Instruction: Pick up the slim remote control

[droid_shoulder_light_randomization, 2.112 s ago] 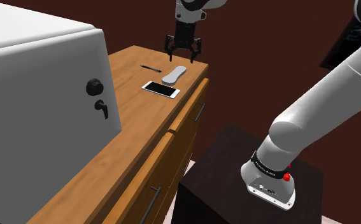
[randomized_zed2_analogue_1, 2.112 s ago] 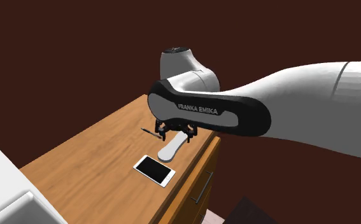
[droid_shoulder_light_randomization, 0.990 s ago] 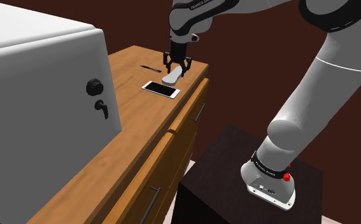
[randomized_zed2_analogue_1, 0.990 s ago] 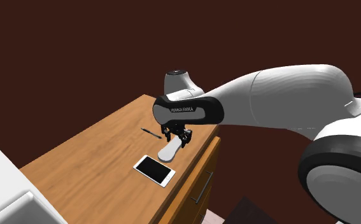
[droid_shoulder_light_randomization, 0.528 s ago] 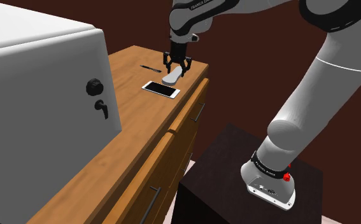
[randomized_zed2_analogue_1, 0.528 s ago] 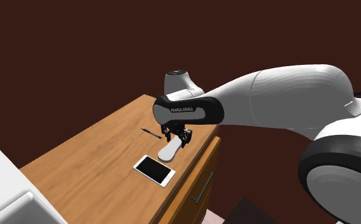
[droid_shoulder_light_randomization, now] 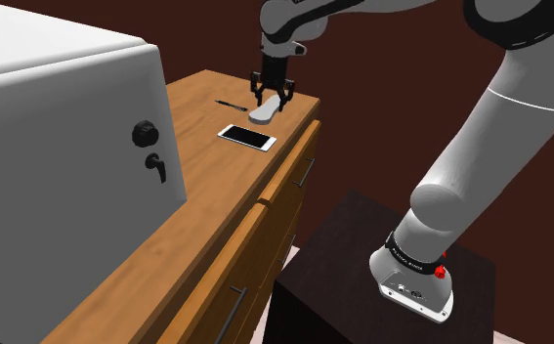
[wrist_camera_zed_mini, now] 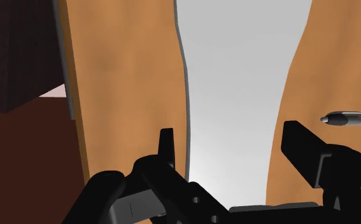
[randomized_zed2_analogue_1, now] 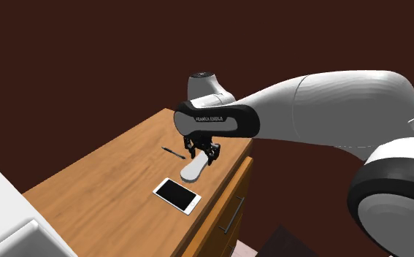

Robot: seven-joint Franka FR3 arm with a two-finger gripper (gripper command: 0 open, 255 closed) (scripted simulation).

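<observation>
So compared with half a second before, the black two-finger gripper (droid_shoulder_light_randomization: 270, 97) had come up a touch along with the whole arm, and the slim light-grey remote control (droid_shoulder_light_randomization: 262, 111) had risen with it, sitting a bit higher against the brown wooden cabinet top (droid_shoulder_light_randomization: 206, 186) than it did (a small change, but it showed in both outside views). In the wrist view the fingers (wrist_camera_zed_mini: 167, 147) were pressed against the remote's two long edges, so it was clamped between them and not just lying in the gap. The remote hung tilted over the far corner of the top, near the edge above the drawers, its lower end just beyond the white smartphone with the black screen (droid_shoulder_light_randomization: 246, 137). I couldn't tell if that lower end was fully clear of the wood. The thin dark pen (droid_shoulder_light_randomization: 230, 103) lay just beside the gripper, apart from the remote, and neither it nor the phone had moved. The big white boxy appliance with a black knob (droid_shoulder_light_randomization: 144, 132) hadn't budged either. As for writing, the dark band on the arm link above the gripper carried small white lettering (randomized_zed2_analogue_1: 211, 118) that read FRANKA EMIKA as best I could make out. The black collar at the arm's base (droid_shoulder_light_randomization: 408, 258) on the dark box stand (droid_shoulder_light_randomization: 343, 254) had tiny white text too small to read.
</observation>
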